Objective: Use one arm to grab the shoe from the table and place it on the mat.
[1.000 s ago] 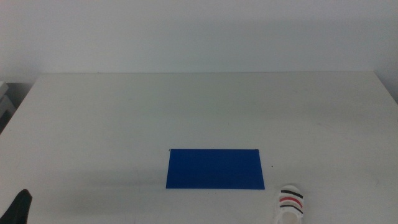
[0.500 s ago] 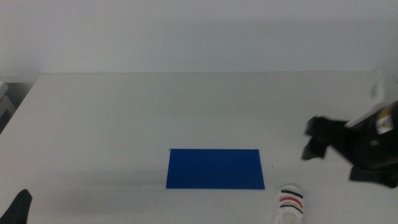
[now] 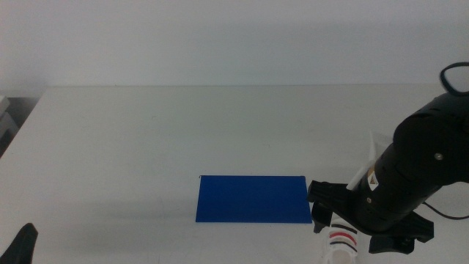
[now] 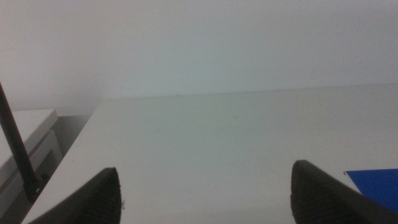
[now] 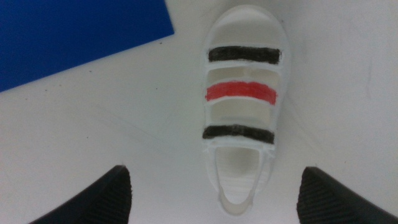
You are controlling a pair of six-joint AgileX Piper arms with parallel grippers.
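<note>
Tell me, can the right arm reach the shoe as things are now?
Probably yes. The right pincer hangs directly over the white shoe, jaws spread wider than it, and nothing lies between them. The blue mat sits off to the side.

Plain pale wall [image 3: 234, 40], soft even light.

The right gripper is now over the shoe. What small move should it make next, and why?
Probably lower straight down. In the right wrist view the right gripper has its jaws open wide, and the white shoe lies between them on the table, not yet grasped, beside the blue mat. Descending would bring the jaws level with the shoe's sides. The left gripper waits apart.
</note>
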